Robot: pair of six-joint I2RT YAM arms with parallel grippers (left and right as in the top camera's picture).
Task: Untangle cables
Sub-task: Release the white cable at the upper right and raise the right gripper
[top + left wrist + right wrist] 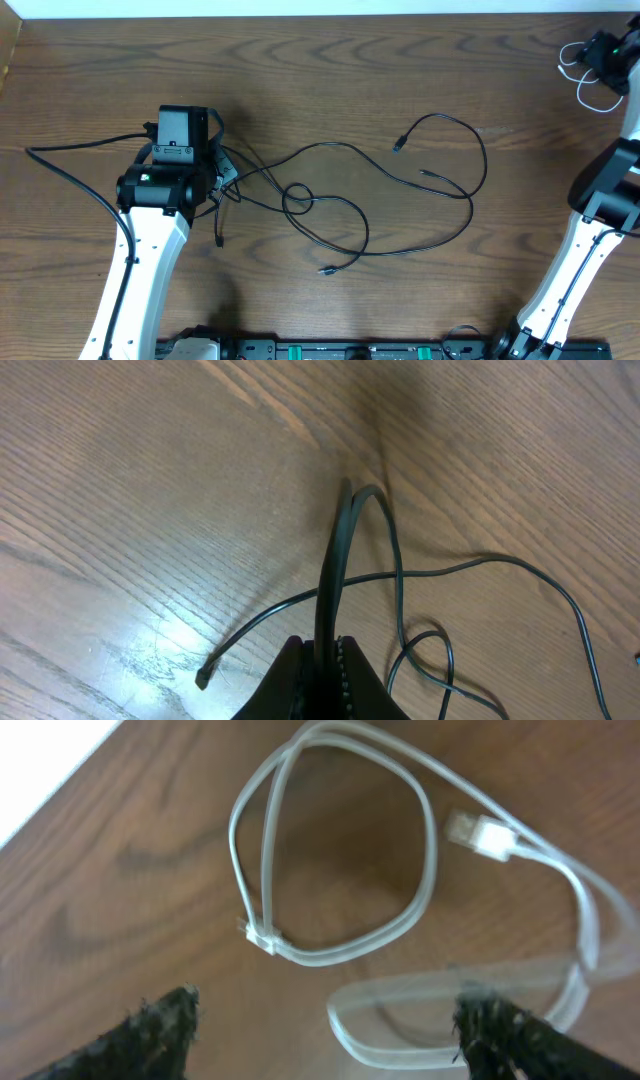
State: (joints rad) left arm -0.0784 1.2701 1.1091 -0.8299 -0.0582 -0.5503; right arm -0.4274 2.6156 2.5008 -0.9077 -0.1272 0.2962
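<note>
Long thin black cables (400, 245) sprawl in crossing loops over the middle of the wooden table, with small plugs at their ends (398, 146). At their left end my left gripper (226, 178) is shut on a black cable (340, 550), which rises out of the shut jaws (325, 660) and bends back down. A loose plug end (203, 680) lies in front of it. At the far right corner my right gripper (603, 50) stands open over the looped white cable (330, 860). One blurred loop (400, 1045) of the white cable lies between its fingers (165, 1025).
The table's far edge (320, 18) runs close behind the white cable (580, 88). A thicker black arm wire (70, 165) trails left from the left arm. A rail with green parts (330, 350) lines the front edge.
</note>
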